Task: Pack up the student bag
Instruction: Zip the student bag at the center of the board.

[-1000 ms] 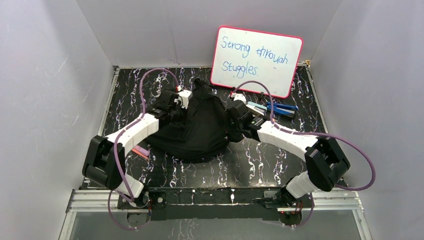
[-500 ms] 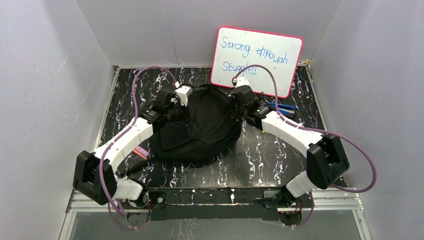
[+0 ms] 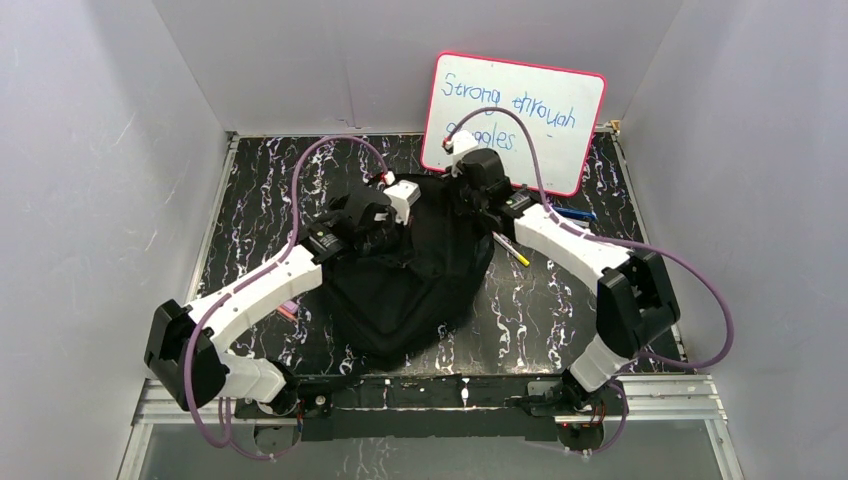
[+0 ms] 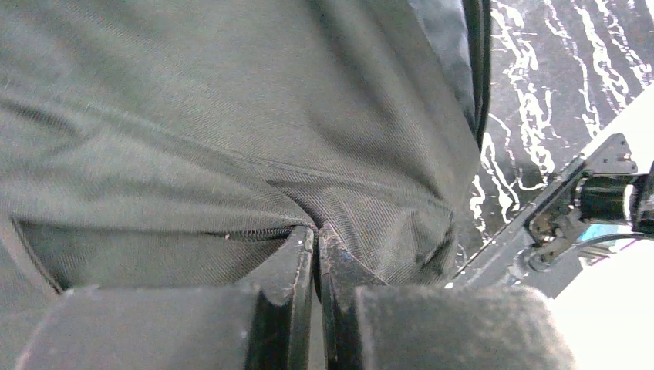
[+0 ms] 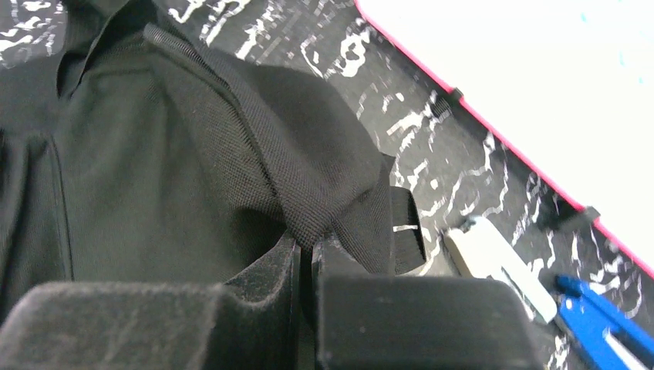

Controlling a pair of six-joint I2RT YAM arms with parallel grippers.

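- Student bag point(image 3: 410, 270): soft black fabric, slumped in the middle of the black marbled table point(image 3: 255, 200) between the two arms. Its far end is bunched up where the right gripper meets it, just in front of the whiteboard, and its near end reaches toward the arm bases.
- Whiteboard point(image 3: 515, 115): pink-framed, leaning at the far edge of the table, with blue handwriting reading "Strong through Stuggles"; the right wrist partly covers the lower word.
- Left gripper point(image 4: 316, 235): at the middle of the bag, fingers pressed together on a pinch of the bag's cloth point(image 4: 193, 116) just beside a zip line. Creases run out from the tips.
- Right gripper point(image 5: 306, 248): at the bag's far right corner, fingers nearly together, nipping a fold of coarse-woven black fabric of the bag point(image 5: 154, 154) that drops into the narrow gap.
- Blue tool point(image 5: 601, 324): lying on the table near the whiteboard's lower edge, right of the bag; what kind of tool it is I cannot tell.
- Yellow pen point(image 3: 515, 250): on the table just right of the bag, under the right forearm.
- White block point(image 5: 497, 266): beside the blue tool, close to a black strap.
- Small pink item point(image 3: 288, 310): on the table left of the bag, by the left forearm, partly hidden.
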